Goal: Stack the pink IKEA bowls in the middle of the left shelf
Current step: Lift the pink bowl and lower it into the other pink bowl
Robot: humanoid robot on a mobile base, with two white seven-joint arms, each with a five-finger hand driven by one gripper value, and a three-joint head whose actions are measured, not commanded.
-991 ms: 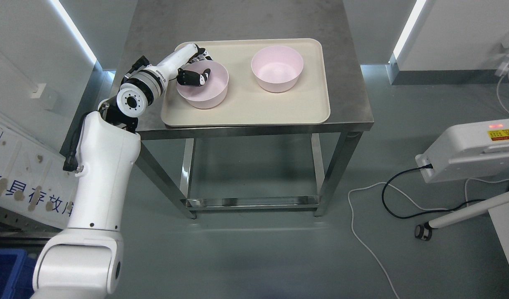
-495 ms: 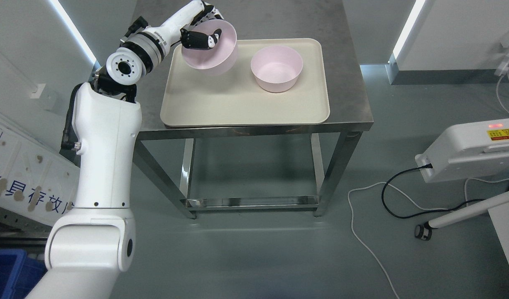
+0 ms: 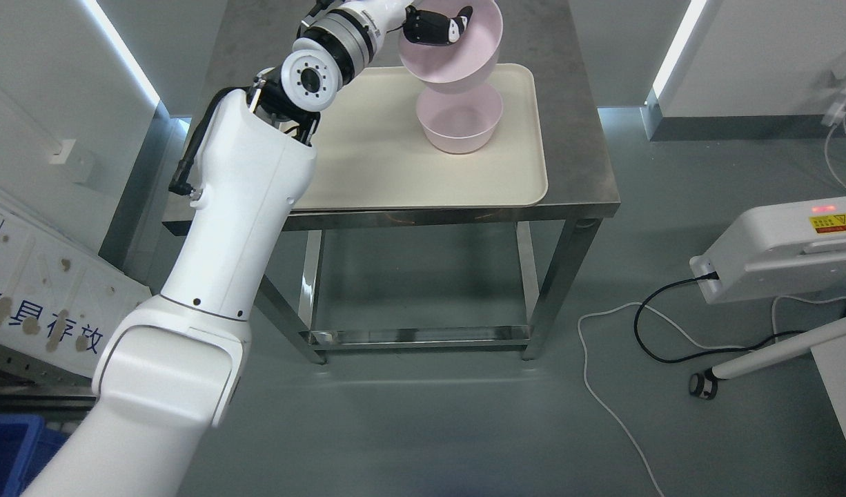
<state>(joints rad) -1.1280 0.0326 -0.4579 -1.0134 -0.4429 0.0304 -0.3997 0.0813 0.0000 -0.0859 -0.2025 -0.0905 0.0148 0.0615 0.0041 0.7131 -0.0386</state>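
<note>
Held pink bowl up in the air, tilted, directly above the second pink bowl; overlaps its far rim in the head view, contact not confirmable, probably still apart. Left hand pinching the far-left rim: dark fingers hooked inside the wall, rest of the hand outside, closed firmly on the bowl. Rim grip likely chosen to leave the underside free for nesting into the one below; tilt looks like a side effect of the wrist angle, needs levelling before lowering. Lower bowl upright on the right half of the beige tray, mouth up, ready to receive. Judging by alignment: transport done, descent and release pending. Risk: tilted rim catching the lower bowl's edge and shoving it across the tray. Tray on a stainless steel table, open frame, lower crossbar. No shelf visible despite the task wording. Grey floor, white cable looping right, white unit with red indicator at right edge, blue bin bottom left. Right arm out of view.
</note>
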